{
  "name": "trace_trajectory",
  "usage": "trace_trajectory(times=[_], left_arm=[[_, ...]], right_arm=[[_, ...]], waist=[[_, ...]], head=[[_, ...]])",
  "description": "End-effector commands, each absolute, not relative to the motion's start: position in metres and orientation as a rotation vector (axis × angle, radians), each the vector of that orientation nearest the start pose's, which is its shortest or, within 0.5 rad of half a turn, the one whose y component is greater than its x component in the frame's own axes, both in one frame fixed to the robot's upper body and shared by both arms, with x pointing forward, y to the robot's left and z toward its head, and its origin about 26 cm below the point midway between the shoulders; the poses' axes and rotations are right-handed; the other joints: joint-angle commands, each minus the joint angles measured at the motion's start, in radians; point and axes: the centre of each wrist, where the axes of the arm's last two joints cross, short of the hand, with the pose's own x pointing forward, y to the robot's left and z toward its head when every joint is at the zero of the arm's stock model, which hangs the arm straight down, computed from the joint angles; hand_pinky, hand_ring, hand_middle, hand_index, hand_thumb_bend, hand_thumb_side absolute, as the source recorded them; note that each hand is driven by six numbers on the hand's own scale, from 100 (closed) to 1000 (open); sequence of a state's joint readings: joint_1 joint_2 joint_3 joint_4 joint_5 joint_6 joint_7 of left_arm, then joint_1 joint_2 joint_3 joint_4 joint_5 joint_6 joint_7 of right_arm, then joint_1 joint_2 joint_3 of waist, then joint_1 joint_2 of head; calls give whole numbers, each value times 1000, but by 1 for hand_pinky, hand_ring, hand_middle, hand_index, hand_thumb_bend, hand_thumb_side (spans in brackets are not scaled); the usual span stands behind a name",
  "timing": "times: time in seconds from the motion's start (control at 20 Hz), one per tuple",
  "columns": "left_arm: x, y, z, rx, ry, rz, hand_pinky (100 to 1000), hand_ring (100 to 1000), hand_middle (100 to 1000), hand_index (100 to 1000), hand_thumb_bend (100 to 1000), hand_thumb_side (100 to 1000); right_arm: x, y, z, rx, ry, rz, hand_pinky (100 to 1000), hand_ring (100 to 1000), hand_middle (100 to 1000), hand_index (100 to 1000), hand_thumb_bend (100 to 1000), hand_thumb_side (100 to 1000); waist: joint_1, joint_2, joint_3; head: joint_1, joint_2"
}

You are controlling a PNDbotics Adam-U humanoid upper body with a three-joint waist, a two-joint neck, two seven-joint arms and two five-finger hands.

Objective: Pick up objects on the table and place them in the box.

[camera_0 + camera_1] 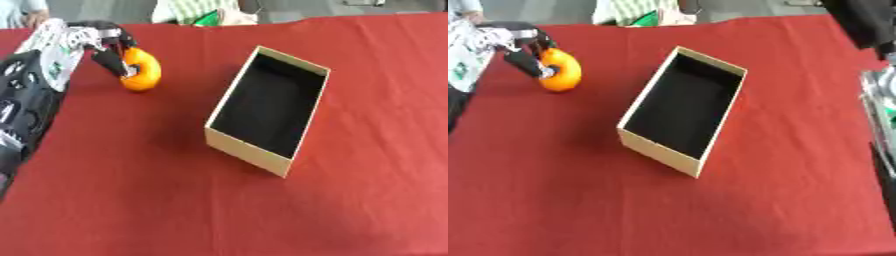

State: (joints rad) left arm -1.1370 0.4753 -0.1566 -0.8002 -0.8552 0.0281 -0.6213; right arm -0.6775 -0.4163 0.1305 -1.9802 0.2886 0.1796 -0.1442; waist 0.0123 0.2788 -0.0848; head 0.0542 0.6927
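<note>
An orange round object (143, 70) sits at the upper left of the red table (131, 200). My left hand (107, 44) reaches in from the left, its dark fingers and thumb curled round the orange object's top and left side. An open cream box (269, 110) with a black inside stands at the table's middle, to the right of the orange object; nothing shows in it. My right hand shows at the right edge of the right eye view, raised above the table.
The red cloth spreads bare in front of and to the right of the box. A person in green-striped clothing (197, 11) sits past the far edge. My dark and silver right hand is at the right edge of the right eye view.
</note>
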Motion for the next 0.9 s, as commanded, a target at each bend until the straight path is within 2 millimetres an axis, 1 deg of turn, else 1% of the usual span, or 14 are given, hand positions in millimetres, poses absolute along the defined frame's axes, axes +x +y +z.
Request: trace_trajectory(times=[0.05, 0.15, 0.2, 0.35, 0.55, 0.6, 0.7, 0.9], left_arm=[[494, 269, 285, 789, -1262, -1384, 404, 638, 657, 802, 100, 228], [492, 265, 291, 762, -1306, -1382, 405, 647, 677, 816, 100, 243], [490, 264, 294, 754, -1321, -1380, 412, 660, 701, 829, 100, 251], [488, 261, 300, 759, -1338, -1375, 412, 666, 727, 845, 100, 264], [485, 256, 307, 789, -1355, -1368, 390, 649, 719, 838, 100, 289], [485, 255, 309, 797, -1365, -1365, 384, 644, 719, 839, 100, 290], [482, 251, 316, 819, -1394, -1367, 379, 639, 713, 834, 100, 292], [474, 236, 332, 849, -1478, -1401, 360, 627, 704, 827, 100, 298]], right_arm=[[308, -203, 307, -560, -2507, 503, 928, 797, 754, 917, 100, 756], [308, -203, 307, -561, -2503, 502, 928, 797, 754, 916, 100, 757], [308, -203, 307, -562, -2501, 502, 928, 796, 753, 917, 100, 757], [308, -204, 306, -561, -2499, 498, 929, 796, 753, 917, 100, 757], [308, -203, 306, -559, -2498, 499, 929, 797, 754, 917, 100, 755], [308, -203, 306, -559, -2499, 499, 929, 797, 754, 917, 100, 764], [308, -203, 306, -560, -2500, 500, 929, 797, 754, 917, 100, 755], [308, -203, 306, -565, -2500, 499, 929, 797, 753, 916, 100, 754]], waist=[[-1, -18, 2], [-1, -19, 3], [-1, -19, 3], [1, -20, 4], [2, -22, 5], [2, -22, 5], [1, -23, 5], [2, -24, 6]], head=[[3, -8], [2, -7], [2, -7], [2, -7], [1, -8], [0, -8], [-3, -7], [-10, -8]])
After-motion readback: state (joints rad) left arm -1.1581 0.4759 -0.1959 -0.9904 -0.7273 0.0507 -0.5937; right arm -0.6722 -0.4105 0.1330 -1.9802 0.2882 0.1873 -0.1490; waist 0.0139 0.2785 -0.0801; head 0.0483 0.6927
